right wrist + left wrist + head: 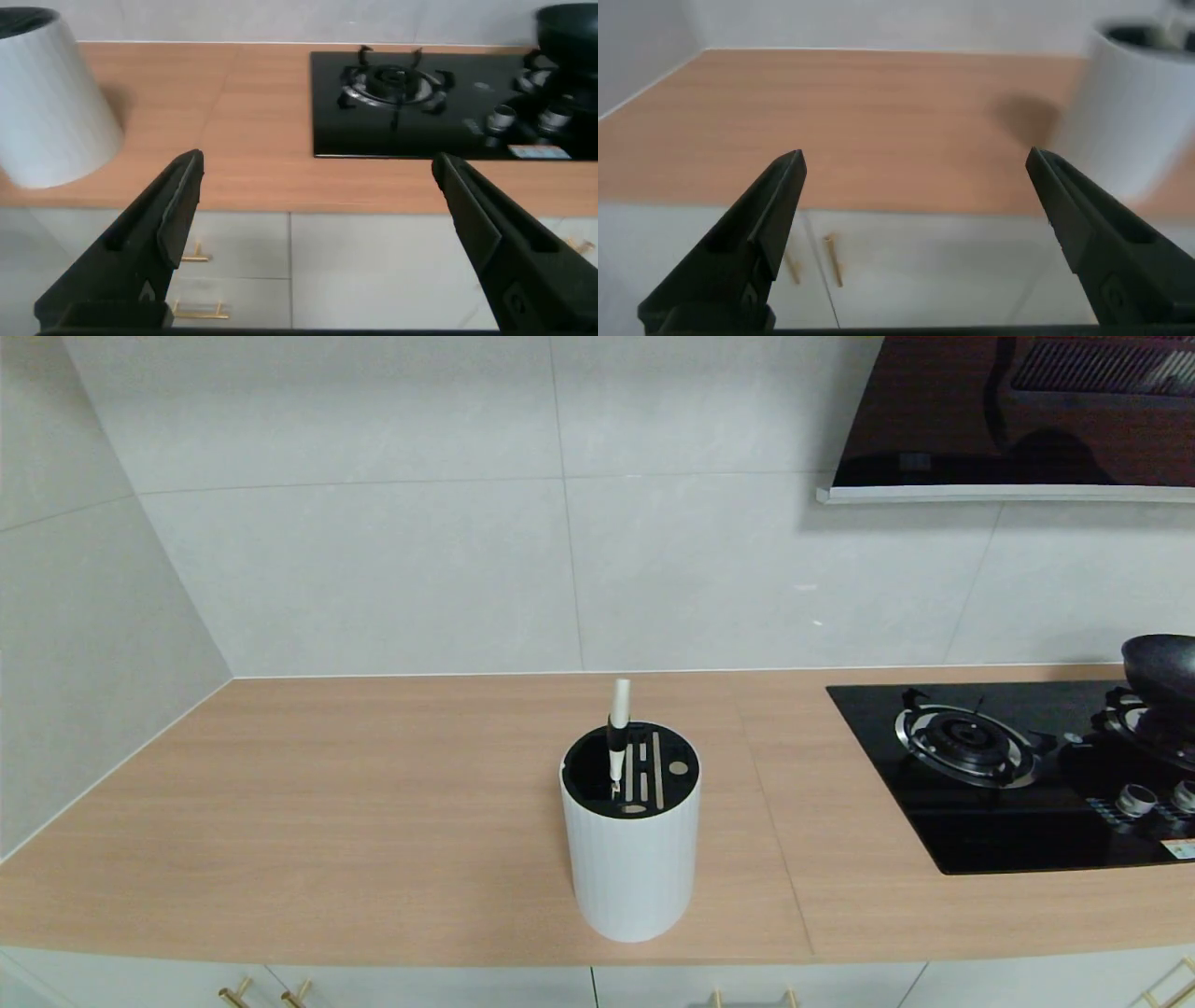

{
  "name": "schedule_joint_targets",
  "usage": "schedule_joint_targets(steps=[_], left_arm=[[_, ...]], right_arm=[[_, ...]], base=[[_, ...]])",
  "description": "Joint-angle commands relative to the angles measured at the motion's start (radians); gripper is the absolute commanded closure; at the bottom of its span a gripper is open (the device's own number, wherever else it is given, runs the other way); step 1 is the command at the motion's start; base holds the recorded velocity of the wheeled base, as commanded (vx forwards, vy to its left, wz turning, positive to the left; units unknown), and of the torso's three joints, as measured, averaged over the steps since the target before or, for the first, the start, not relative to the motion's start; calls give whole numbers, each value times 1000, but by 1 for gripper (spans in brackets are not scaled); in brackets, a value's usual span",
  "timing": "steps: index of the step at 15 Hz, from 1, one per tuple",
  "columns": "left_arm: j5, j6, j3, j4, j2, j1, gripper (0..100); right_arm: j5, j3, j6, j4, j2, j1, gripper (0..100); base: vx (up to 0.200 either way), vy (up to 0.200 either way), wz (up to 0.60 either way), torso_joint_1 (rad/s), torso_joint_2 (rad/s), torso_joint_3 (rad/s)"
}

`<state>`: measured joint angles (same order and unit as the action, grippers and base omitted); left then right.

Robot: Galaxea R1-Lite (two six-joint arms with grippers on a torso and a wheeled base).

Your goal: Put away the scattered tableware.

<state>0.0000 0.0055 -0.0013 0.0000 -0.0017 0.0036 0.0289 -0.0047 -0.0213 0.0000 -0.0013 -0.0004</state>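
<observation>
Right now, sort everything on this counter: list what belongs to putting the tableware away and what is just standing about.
For the job: white holder with the slotted black top; white-handled utensil standing in it; left pincer and right pincer, both open, empty.
Just standing about: gas hob; black pan on it; range hood.

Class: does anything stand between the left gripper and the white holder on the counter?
Nothing visible does: only bare counter lies between the open left gripper and the holder.
</observation>
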Motion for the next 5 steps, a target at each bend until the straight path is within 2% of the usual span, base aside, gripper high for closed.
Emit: schedule_joint_targets(steps=[1, 5], left_arm=[[0, -1, 1, 0, 2, -1, 0], [2, -4, 1, 0, 2, -1, 0]], right_arm=[[2, 2, 0, 6, 1, 0, 0], [2, 3, 1, 5, 1, -1, 0]], base=[[0, 0, 0, 0, 0, 0], [0, 0, 0, 0, 0, 0]])
